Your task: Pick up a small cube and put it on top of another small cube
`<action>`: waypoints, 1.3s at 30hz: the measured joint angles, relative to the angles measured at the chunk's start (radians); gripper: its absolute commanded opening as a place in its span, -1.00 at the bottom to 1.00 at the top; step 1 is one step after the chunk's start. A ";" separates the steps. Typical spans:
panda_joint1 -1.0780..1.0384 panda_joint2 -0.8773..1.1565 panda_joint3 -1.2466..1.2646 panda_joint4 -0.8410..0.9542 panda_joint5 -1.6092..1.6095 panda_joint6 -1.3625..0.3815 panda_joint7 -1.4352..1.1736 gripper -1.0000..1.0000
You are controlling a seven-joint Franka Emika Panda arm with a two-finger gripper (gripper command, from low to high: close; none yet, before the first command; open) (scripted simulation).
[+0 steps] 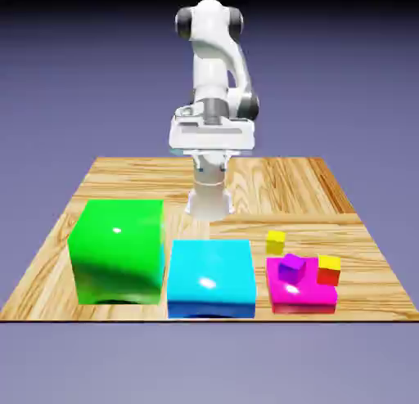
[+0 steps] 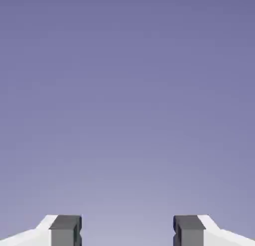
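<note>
Jaws (image 2: pixel 127 231), one pair, parted and empty; small purple cube (image 1: pixel 292 268) on or against flat magenta block (image 1: pixel 301 298), no small-cube stack evident; pick and placing apparently outstanding.

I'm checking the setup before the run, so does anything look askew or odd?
The small glossy purple cube looks odd: it sits turned at an angle at the wide flat magenta block, unlike its squarer neighbours. Nothing looks damaged.
</note>
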 measured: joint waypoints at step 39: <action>-0.781 0.651 -0.376 0.227 1.054 -0.711 -1.651 0.00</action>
